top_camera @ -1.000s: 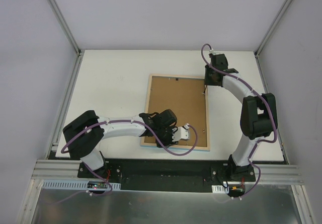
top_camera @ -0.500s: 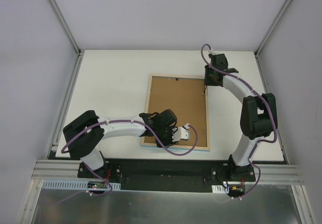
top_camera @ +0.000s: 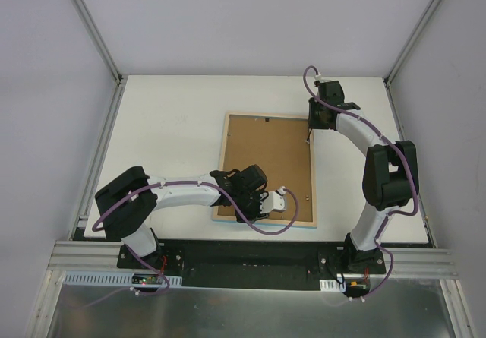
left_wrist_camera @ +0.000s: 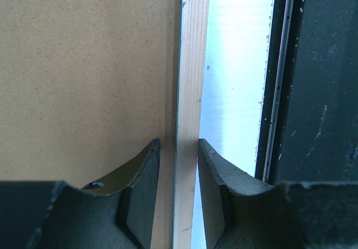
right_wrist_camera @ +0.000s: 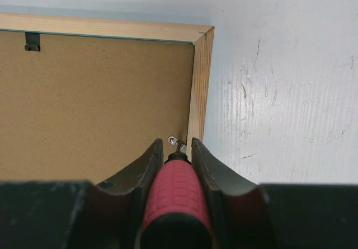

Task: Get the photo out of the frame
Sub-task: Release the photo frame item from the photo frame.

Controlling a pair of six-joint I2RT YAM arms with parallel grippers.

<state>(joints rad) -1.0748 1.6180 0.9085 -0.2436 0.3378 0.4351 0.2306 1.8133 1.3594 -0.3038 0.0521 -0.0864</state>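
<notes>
Nothing has moved since a second ago. The thin rectangular picture frame with a pale wood rim (top_camera: 266,115) lies face down mid-picture on the white desk (top_camera: 167,140), its plain brown backing board (top_camera: 266,163) still in place. The glossy photo is hidden beneath the board. At the frame's lower edge, the left gripper (left_wrist_camera: 178,145) has its jaws closed astride the rim, apparently pinching it. Near the frame's upper right corner, the right gripper (right_wrist_camera: 179,145) has its jaws pinching a red-handled tool (right_wrist_camera: 176,187), tip at a small metal tab (right_wrist_camera: 173,141). It looks early on: tabs, board and photo all remain.
</notes>
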